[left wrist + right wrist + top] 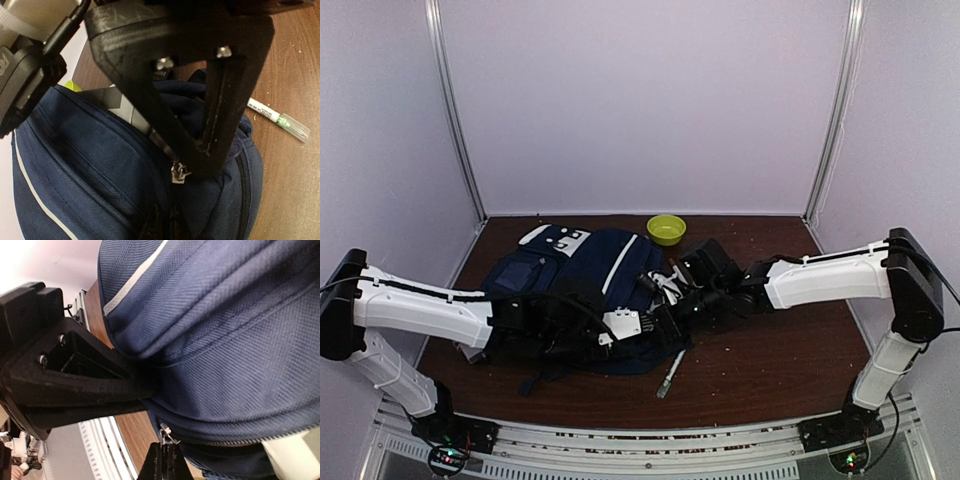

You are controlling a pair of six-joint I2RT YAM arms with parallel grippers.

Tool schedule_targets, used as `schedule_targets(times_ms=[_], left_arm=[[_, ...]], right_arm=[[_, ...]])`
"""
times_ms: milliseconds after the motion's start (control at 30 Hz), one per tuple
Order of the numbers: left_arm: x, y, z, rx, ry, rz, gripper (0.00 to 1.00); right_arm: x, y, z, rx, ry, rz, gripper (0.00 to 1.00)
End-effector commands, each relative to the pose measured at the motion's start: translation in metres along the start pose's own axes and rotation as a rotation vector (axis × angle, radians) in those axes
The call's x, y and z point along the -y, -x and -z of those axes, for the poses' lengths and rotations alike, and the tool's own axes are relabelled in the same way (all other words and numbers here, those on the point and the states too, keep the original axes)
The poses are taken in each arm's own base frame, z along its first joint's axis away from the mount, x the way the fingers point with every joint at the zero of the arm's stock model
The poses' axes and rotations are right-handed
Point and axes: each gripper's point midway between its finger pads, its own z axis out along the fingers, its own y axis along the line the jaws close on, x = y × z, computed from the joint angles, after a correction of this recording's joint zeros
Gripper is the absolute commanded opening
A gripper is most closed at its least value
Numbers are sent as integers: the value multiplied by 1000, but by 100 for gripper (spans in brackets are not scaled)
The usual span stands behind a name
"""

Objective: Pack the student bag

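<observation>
The student bag [590, 265], navy with white stripes, lies flat on the brown table left of centre. My left gripper [200, 165] reaches over it from the left. It is shut, its two fingers meeting in a point that pinches the bag's fabric [90, 165] right beside the metal zip slider [179, 173]. My right gripper [166, 460] comes in from the right and is shut on the small metal zip pull [166, 434] at the edge of the bag [240, 340]. In the top view both grippers, left [658, 322] and right [665, 298], meet at the bag's right edge.
A white marker with a green cap [670, 375] lies on the table in front of the bag, also seen beside it as the marker [277, 119]. A yellow-green bowl [666, 229] stands at the back by the wall. White walls close in three sides.
</observation>
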Motion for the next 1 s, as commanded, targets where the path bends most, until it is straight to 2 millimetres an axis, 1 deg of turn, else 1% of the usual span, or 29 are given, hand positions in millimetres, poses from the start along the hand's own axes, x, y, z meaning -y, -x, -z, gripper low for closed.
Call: schedule_targets(times_ms=[0,67,133,200,300,367,433,533,600,633,667,733,767,833,900,967], left_arm=[[-38,8,4,58,145,76,0],[-37,5,7,58,144,75,0],[-37,1,10,55,146,77,0],[-37,-2,12,51,150,77,0],[-38,-6,15,45,158,77,0],[-37,-7,15,43,159,77,0],[-37,-8,15,45,161,77,0],[-37,-7,14,50,162,77,0],[-37,-6,14,53,161,77,0],[-36,-6,14,53,160,77,0],[-37,-5,14,56,159,78,0],[-38,-3,16,67,160,81,0],[-39,-1,17,74,161,83,0],[-40,2,20,89,163,87,0],[-41,3,22,101,165,90,0],[-41,6,24,119,162,92,0]], right_arm=[[-31,-22,-10,-80,143,-42,0],[-17,-21,-9,-74,81,-56,0],[-5,-18,-3,-56,48,-82,7],[4,-15,8,-33,29,-106,14],[4,-7,32,3,31,-104,20],[-6,-3,47,14,92,-96,24],[-10,0,61,25,121,-100,28],[1,6,77,71,78,-118,32],[15,15,83,123,28,-167,41],[25,18,84,144,-13,-202,45],[38,20,83,154,-63,-235,47],[57,26,79,170,-145,-276,48],[62,31,76,183,-159,-296,47],[63,42,66,212,-121,-323,46],[65,48,56,219,-100,-341,43],[59,58,47,228,-68,-335,39]])
